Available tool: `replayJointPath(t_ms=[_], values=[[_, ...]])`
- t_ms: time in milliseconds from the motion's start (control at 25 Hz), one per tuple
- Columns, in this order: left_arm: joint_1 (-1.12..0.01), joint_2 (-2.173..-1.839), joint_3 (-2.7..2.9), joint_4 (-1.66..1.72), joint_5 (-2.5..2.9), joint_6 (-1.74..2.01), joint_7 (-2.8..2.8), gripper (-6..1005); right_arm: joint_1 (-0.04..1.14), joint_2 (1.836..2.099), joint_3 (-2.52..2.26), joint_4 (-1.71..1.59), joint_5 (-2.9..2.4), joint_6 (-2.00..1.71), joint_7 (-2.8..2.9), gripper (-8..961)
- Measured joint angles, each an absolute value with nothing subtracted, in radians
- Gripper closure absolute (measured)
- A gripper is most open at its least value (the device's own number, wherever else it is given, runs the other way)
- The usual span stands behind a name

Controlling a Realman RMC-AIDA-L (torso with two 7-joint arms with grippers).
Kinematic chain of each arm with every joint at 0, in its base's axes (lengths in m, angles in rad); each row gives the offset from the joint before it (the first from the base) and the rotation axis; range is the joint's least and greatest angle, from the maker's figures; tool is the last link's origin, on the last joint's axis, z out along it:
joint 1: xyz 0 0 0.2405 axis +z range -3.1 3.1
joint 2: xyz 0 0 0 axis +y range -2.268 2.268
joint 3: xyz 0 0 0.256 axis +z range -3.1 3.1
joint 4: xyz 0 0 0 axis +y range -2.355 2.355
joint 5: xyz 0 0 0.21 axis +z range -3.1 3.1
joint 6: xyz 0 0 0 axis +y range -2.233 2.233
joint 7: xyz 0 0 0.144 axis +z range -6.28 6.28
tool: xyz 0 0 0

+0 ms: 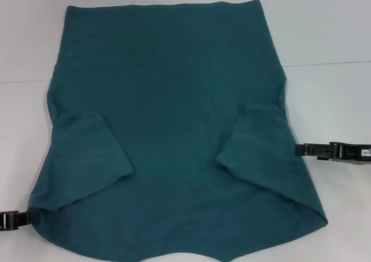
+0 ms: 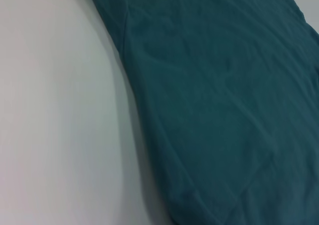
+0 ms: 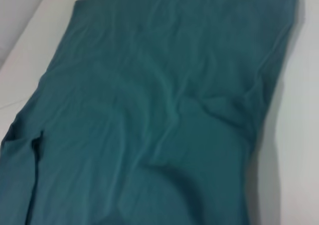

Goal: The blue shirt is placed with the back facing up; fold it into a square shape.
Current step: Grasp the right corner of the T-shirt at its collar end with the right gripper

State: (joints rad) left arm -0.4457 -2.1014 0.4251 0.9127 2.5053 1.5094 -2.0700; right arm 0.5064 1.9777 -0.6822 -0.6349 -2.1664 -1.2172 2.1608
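Blue shirt [image 1: 174,134] lay flat, back up, mid white surface [image 1: 324,30]; both sleeves looked already folded in, so I judged the lengthwise fold was next, needing grips on the near corners. Soft matte knit, lightly creased. Left gripper [image 1: 13,220] at near-left corner, right gripper [image 1: 333,150] just off right edge; can't tell jaw state.

White table [image 1: 330,36], faint seam line across it, soft even light

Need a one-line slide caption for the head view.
Blue shirt back-up on white table, both sleeves folded inward, left tool and right tool at its sides.
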Motion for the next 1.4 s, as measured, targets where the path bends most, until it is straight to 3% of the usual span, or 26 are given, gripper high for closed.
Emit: replayJointPath(t_ms=[200, 480, 1400], values=[[-0.45, -2.102, 0.425, 0.911, 2.504, 1.509, -2.07, 981, 0.528, 2.009, -0.7, -0.624, -2.167, -1.143, 2.141, 25], [-0.454, -2.102, 0.425, 0.91, 2.503, 1.503, -2.069, 979, 0.544, 2.031, -0.749, -0.623, -2.167, -1.109, 2.139, 26], [-0.456, -2.103, 0.425, 0.905, 2.503, 1.494, -2.068, 972, 0.531, 1.987, -0.739, -0.632, -2.184, -1.327, 2.162, 26]])
